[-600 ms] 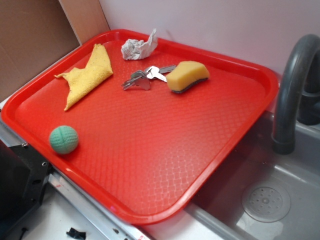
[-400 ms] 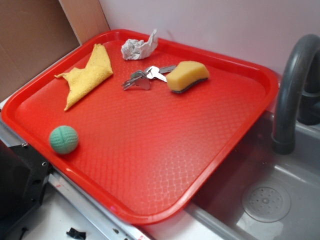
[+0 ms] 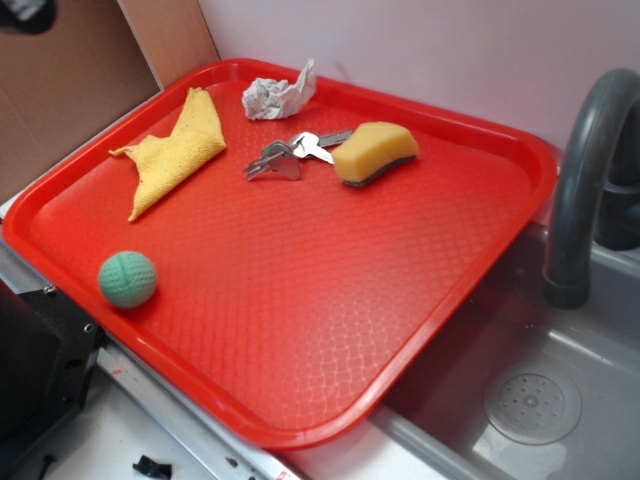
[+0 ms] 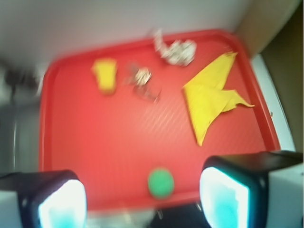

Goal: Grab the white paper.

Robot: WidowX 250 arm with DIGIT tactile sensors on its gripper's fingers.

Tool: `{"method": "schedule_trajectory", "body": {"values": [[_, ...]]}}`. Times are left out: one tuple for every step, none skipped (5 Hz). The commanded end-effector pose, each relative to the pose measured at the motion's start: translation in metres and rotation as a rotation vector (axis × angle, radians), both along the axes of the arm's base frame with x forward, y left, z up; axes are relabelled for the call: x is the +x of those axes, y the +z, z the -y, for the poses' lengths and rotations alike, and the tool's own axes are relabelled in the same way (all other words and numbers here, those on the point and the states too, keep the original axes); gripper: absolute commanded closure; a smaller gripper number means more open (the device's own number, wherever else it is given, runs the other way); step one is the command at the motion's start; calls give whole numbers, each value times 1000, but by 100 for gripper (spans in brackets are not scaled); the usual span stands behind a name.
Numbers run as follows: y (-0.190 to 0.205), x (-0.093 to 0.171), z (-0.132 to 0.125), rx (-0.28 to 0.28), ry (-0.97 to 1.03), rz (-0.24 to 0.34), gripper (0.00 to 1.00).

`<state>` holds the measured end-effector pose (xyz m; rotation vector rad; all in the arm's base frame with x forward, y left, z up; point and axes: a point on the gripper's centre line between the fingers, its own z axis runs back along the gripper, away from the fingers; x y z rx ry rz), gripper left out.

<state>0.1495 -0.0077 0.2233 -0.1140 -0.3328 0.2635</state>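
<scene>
The white paper (image 3: 278, 95), a small crumpled wad with a pointed tip, lies at the far edge of the red tray (image 3: 300, 310). In the blurred wrist view the white paper (image 4: 175, 51) is near the top, far ahead of my gripper (image 4: 142, 202). The two fingers stand wide apart with nothing between them, high over the tray's near rim (image 4: 142, 202). In the exterior view only a dark part of the gripper (image 3: 25, 12) shows, at the top left corner.
On the tray lie a yellow cloth (image 3: 175, 150), a bunch of keys (image 3: 292, 155), a yellow sponge (image 3: 373, 152) and a green ball (image 3: 127, 278). A grey faucet (image 3: 585, 180) and sink (image 3: 530, 400) are on the right. Brown board (image 3: 70, 80) stands at back left.
A dark part of the gripper has come into the exterior view at the top left corner. Nothing on the tray has moved.
</scene>
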Motion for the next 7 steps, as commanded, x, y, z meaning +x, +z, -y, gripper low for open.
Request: {"method": "schedule_trajectory", "body": {"values": [[-27, 65, -18, 61, 203, 119, 0], [-49, 104, -36, 71, 250, 159, 0], [-74, 135, -54, 28, 266, 172, 0], [-96, 156, -73, 65, 263, 138, 0], [-120, 169, -93, 89, 276, 114, 0], [-143, 181, -110, 131, 294, 77, 0], [-171, 192, -114, 123, 273, 5, 0]]}}
